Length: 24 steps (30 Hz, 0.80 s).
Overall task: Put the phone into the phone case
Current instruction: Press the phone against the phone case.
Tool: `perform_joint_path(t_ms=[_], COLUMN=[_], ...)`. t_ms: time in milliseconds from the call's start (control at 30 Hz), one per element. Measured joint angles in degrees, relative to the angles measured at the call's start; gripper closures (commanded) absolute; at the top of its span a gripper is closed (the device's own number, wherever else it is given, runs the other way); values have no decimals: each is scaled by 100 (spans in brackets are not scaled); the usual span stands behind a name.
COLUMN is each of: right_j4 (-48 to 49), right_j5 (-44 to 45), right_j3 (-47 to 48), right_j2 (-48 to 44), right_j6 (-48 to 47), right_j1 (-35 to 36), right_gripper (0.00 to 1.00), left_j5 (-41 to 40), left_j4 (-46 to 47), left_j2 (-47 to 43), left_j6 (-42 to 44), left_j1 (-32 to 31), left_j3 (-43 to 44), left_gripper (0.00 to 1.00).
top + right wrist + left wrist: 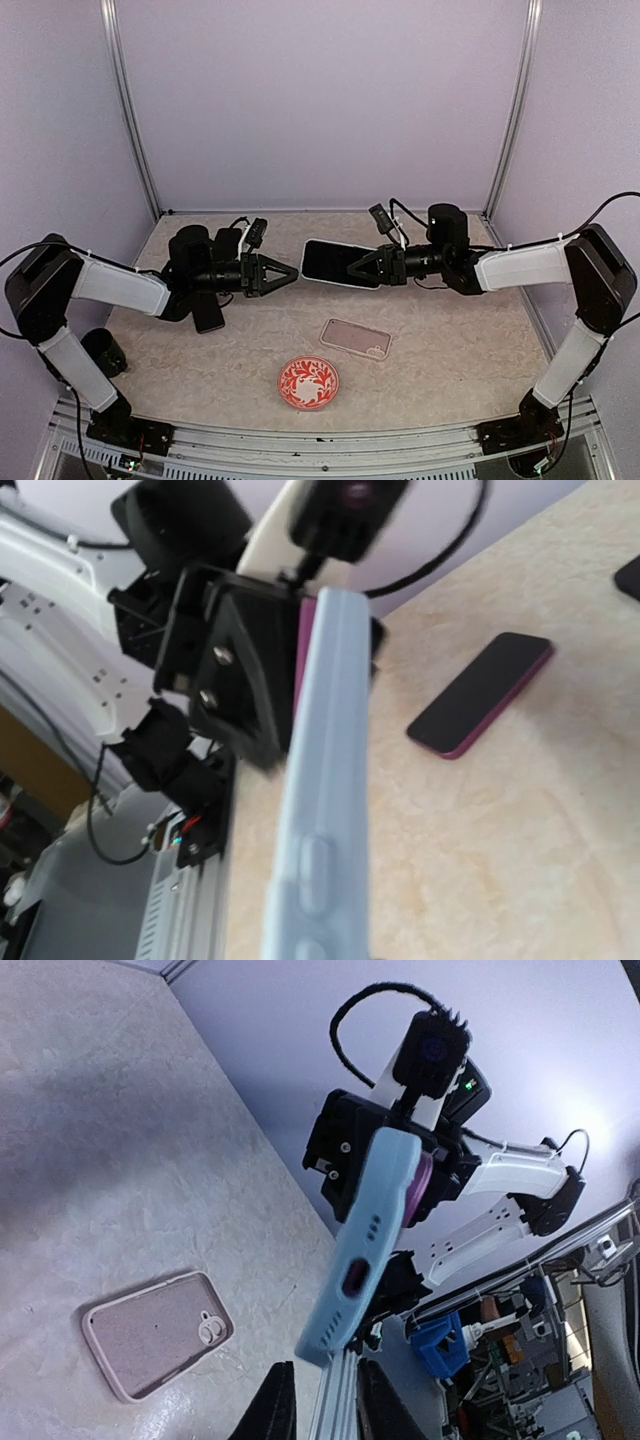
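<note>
My right gripper point(372, 265) is shut on one end of a light blue phone case point(338, 263) and holds it in the air, level, over the middle of the table. A dark phone screen fills the case's top face, and a magenta phone edge point(421, 1188) shows against the case point(365, 1245). The right wrist view shows the case point(325, 810) edge-on. My left gripper point(292, 272) points at the case's free end, just short of it. Its fingertips point(270, 1405) stand slightly apart with nothing between them.
A pale pink case point(355, 338) lies hollow side up on the table point(450, 340) below the held case. A second dark phone with a magenta edge point(208, 315) lies under my left arm. A red patterned plate point(308, 383) sits near the front, and a black cup point(105, 350) at the left.
</note>
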Motion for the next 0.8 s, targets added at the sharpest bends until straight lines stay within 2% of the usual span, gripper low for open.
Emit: perform_joint_path(t_ms=[200,333,500,600,800], right_j4=[76,103,9,-339,-1073], right_j5=[-37,-74,-214,-291,-385], right_j3=[-103,-109,-105,-31,260], right_j2=[0,0,0,2,7], right_j6=[131,192,101,-168,-920], right_j1=[-280,-332,-330,-284,-33], right_gripper=[100,100,100,100,100], left_j5=[264,295,282,264,289], left_j4=[1110,1257,857,396,-564], left_j2=[-374,-514,-592,-592,-570], left_j6=[-754,-848,-625,-350,195], left_j1=[730,796,765,723,461], left_j3=[-682,-717,-570,-293,442], left_gripper=[78,65,42,31,23])
